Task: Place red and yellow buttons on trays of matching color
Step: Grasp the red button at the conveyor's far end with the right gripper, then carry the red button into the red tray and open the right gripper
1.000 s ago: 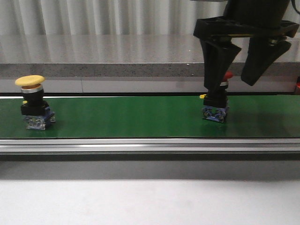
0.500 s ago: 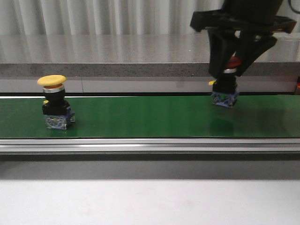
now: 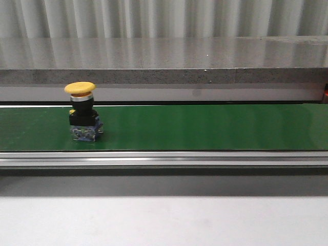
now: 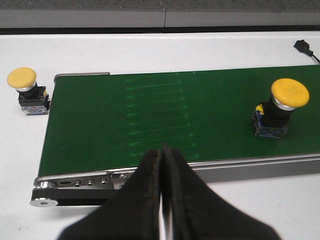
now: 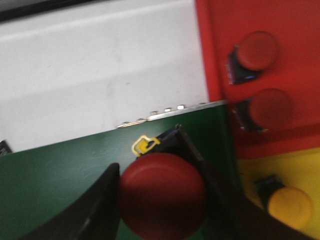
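Front view shows a yellow button (image 3: pixel 80 88) with a round cap on a black and blue base, standing upright on the green belt (image 3: pixel 205 128). Right wrist view shows the right end effector (image 5: pixel 162 200) clamped on a red button (image 5: pixel 162 195), held above the belt edge beside the red tray (image 5: pixel 215 30) and yellow tray (image 5: pixel 305 165). Its black base shows beyond the cap. The left end effector (image 4: pixel 162 165) has its fingers pressed together, holding nothing, above the belt's near edge.

Left gripper (image 4: pixel 162 200) fingers pressed together, bare; right gripper (image 5: pixel 161 192) fingers clamped around a load.
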`<state>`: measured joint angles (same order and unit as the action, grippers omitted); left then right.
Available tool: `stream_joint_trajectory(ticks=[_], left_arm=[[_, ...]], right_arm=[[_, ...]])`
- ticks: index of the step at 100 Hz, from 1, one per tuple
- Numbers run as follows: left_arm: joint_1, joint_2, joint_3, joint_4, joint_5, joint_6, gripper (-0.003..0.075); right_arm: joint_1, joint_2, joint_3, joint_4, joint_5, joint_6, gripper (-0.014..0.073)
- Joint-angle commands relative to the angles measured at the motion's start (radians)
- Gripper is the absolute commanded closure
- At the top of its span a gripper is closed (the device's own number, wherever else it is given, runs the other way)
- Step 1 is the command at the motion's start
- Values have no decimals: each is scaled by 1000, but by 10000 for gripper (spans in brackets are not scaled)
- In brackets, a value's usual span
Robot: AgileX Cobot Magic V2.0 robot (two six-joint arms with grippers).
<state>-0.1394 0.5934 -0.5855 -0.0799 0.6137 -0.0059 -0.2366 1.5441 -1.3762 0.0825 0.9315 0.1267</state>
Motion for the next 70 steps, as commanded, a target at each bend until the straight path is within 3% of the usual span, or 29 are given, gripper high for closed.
stream_joint_trajectory(ticks=[1,30,70], left_arm=[[-8,1,-27,-12,-74,-4,740],[-8,1,-27,-12,-74,-4,740],[-8,1,-27,-12,-74,-4,740]], right_arm=[[-76,-47,-34,-2,-44,21,474],[-252,15,-73,-1,-38,69,474],[-270,286,-316,-1,-15,88,474]])
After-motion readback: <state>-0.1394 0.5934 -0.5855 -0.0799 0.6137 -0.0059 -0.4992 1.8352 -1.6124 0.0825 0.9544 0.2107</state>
